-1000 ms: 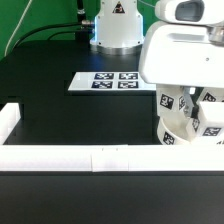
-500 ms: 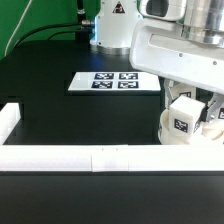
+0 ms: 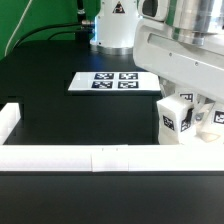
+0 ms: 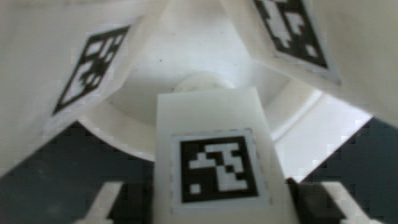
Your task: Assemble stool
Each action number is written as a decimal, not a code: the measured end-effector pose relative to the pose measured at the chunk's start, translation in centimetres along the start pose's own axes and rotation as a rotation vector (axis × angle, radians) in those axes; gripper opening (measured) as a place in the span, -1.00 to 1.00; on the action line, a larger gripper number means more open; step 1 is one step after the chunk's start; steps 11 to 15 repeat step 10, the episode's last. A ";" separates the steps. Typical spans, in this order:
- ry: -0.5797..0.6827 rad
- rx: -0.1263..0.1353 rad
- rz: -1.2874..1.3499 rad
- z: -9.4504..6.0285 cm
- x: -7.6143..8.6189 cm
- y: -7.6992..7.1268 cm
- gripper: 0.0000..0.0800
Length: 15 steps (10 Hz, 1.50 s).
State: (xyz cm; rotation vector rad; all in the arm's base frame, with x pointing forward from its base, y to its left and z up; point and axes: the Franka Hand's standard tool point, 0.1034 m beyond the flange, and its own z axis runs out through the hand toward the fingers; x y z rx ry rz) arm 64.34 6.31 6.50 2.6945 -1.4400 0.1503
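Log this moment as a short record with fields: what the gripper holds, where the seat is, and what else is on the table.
gripper: shut on a leg block, tag facing the wrist camera
leg block position: over the seat, near a hole; contact cannot be told
seat location: exterior view's right, against the border rail
marker board: flat on the table, behind the seat, untouched
other leg blocks: two, standing on the seat

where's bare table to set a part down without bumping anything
In the exterior view, the widest free patch is the black table between the marker board and the white border rail, toward that view's left. A narrower strip runs in front of the rail. The right is crowded: the arm, gripper and stool parts.
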 end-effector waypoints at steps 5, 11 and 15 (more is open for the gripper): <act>-0.041 0.066 -0.018 -2.7 0.7 0.2 0.60; -0.059 0.116 -0.023 -5.8 2.1 0.9 0.62; -0.059 0.116 -0.023 -5.8 2.1 0.9 0.62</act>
